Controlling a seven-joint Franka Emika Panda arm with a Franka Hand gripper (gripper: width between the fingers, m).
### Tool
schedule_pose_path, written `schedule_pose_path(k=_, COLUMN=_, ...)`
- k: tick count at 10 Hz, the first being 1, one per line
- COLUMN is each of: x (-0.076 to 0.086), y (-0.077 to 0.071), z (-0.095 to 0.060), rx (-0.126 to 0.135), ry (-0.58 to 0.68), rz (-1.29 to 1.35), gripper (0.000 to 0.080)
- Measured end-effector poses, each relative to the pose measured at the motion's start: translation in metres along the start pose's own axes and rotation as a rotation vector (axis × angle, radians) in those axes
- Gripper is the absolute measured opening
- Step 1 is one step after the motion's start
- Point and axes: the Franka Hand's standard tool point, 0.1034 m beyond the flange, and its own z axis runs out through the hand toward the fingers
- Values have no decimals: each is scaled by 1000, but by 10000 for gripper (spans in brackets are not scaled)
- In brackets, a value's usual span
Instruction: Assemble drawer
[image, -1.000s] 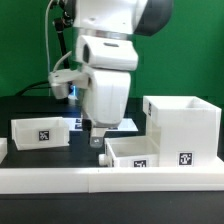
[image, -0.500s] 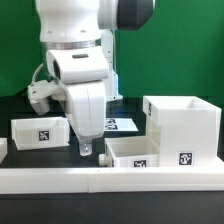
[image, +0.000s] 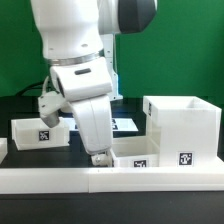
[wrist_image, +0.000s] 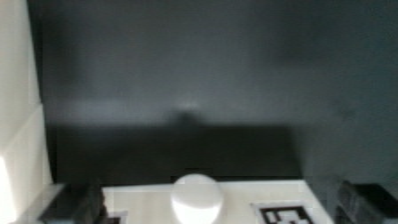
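The drawer's tall white shell (image: 185, 125) stands at the exterior view's right with its tag facing front. One small tray (image: 133, 153) lies just beside it on its left, and a second tray (image: 40, 131) lies at the far left. My gripper (image: 100, 157) points down, tilted, at the left end of the middle tray. In the wrist view the gripper (wrist_image: 217, 205) is open, with dark fingers (wrist_image: 71, 204) wide apart on either side of the tray's white wall (wrist_image: 151, 200), its round knob (wrist_image: 196, 190) and its tag (wrist_image: 294, 213).
A long low white border rail (image: 60, 181) runs along the front of the black table. The marker board (image: 126, 124) lies flat behind the middle tray. A white strip (wrist_image: 15, 90) shows at one edge of the wrist view.
The arm has swung toward the exterior view's left and tilted. The gripper has dropped down to the left end of the middle tray. The trays and shell have not moved.
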Motion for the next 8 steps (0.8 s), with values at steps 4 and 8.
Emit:
schedule_pose_path(k=4, x=-1, y=1, z=5, rx=-28, ry=-7, rz=74, gripper=649)
schedule_pose_path(k=8, x=2, y=-4, z=13, rx=-135, ry=-38, rz=45, gripper=649)
